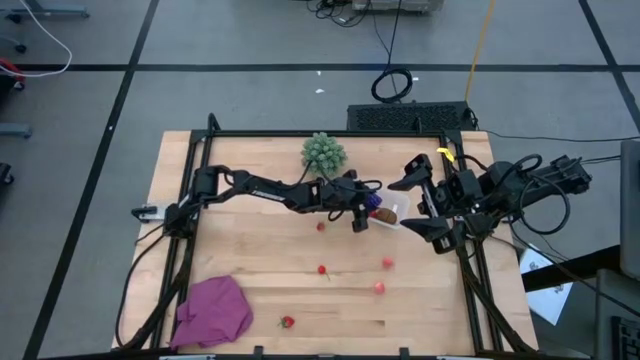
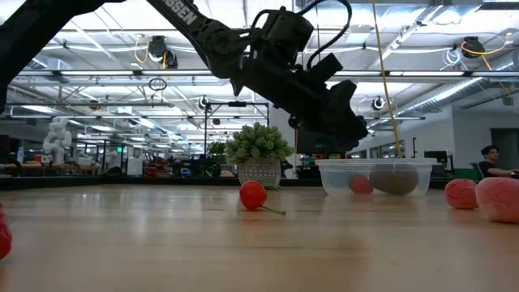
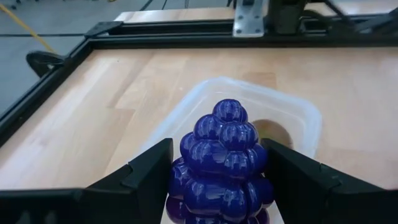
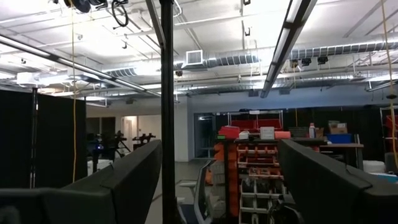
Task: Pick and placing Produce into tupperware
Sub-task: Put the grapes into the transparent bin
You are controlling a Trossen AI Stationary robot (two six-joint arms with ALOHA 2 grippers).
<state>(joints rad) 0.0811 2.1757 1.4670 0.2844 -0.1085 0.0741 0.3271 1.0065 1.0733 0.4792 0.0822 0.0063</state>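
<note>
Purple grapes (image 3: 221, 163) clamped between left gripper (image 3: 217, 180) fingers, hanging just over clear box (image 3: 292, 121) near right edge of table (image 1: 250, 250). Brown kiwi and one red berry (image 2: 361, 184) already inside box. More berries (image 1: 322, 269) loose toward front edge. Right gripper (image 1: 425, 205) wide apart, empty, raised by right edge. Could miss: grapes might bump box rim, tip out, roll away.

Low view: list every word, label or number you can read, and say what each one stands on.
"SSEN": white letters on the left arm's upper link; the start of the word is cut off by the picture's edge.
Signs and labels in the room behind the table: too small and blurred to read.
Nothing readable on the tupperware or the produce.
</note>
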